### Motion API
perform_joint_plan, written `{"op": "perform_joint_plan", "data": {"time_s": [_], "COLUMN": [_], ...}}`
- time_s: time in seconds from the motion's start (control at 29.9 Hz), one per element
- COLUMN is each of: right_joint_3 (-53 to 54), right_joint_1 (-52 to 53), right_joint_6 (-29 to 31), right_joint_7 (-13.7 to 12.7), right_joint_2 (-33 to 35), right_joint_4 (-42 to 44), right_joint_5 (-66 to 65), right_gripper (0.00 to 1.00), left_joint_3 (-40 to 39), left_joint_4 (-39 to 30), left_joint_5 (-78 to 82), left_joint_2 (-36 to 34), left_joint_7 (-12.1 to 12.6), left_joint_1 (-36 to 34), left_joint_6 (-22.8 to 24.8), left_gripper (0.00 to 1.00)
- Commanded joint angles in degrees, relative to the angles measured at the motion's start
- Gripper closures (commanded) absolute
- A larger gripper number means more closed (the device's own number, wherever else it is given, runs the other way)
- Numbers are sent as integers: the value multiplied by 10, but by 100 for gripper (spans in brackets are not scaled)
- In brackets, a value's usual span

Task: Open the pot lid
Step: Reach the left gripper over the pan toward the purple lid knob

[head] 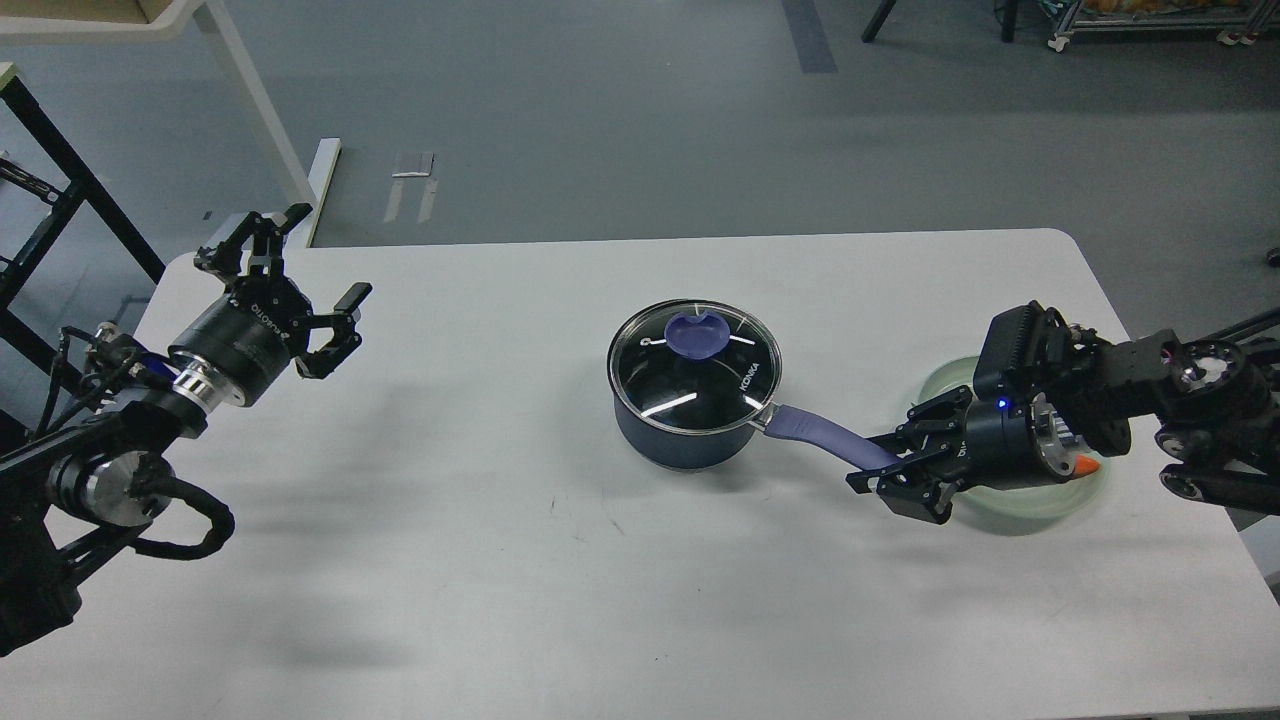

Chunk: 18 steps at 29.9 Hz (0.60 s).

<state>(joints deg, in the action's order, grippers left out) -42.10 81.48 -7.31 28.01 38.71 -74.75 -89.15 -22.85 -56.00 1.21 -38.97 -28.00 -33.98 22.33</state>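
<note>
The dark navy pot (680,440) stands at the middle of the white table (500,560). Its clear glass lid (695,375) with the purple-blue knob (697,333) sits flat on it. The pot's long purple-blue handle (825,435) points right and towards me. My right gripper (885,462) is low at the far end of that handle, with its jaws closing on the handle's end. My left gripper (318,258) is open and empty above the table's far left corner, far from the pot.
A pale green glass plate (1030,497) lies under my right wrist, with an orange carrot tip (1086,465) showing on it. A black frame (60,200) and a white table leg (260,100) stand beyond the left edge.
</note>
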Motion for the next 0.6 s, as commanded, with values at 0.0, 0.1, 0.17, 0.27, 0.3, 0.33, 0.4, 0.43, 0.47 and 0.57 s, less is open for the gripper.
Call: {"op": "perform_joint_plan", "data": {"time_s": [0.0, 0.1, 0.17, 0.27, 0.3, 0.33, 0.4, 0.43, 0.47, 0.57], "right_joint_3": [0, -1, -1, 0, 0, 0, 0, 0, 0, 0], "right_joint_1": [1, 1, 1, 1, 1, 1, 1, 1, 1, 1], "right_joint_6": [-1, -1, -1, -1, -1, -1, -1, -1, -1, -1], "right_joint_7": [0, 0, 0, 0, 0, 0, 0, 0, 0, 0], "right_joint_2": [2, 3, 2, 2, 2, 2, 2, 2, 2, 1], "right_joint_4": [0, 0, 0, 0, 0, 0, 0, 0, 0, 0], "right_joint_5": [-1, -1, -1, -1, -1, -1, -1, 0, 0, 0], "right_gripper": [64, 66, 70, 70, 70, 70, 70, 70, 70, 70], "left_joint_3": [4, 9, 22, 41, 42, 41, 40, 40, 40, 43], "left_joint_4": [0, 1, 4, 8, 8, 9, 9, 8, 7, -5], "left_joint_5": [3, 7, 23, 78, 113, 148, 227, 277, 321, 500], "left_joint_2": [-6, -24, -30, -28, -27, -27, -26, -24, -23, -10], "left_joint_7": [0, 0, 0, 0, 0, 0, 0, 0, 0, 0], "left_joint_1": [-6, -22, -44, -91, -105, -116, -139, -151, -160, -193], "left_joint_6": [-4, -3, -2, 0, -4, -7, -10, -11, -11, -11], "left_gripper": [1, 1, 1, 1, 1, 1, 1, 1, 1, 1]}}
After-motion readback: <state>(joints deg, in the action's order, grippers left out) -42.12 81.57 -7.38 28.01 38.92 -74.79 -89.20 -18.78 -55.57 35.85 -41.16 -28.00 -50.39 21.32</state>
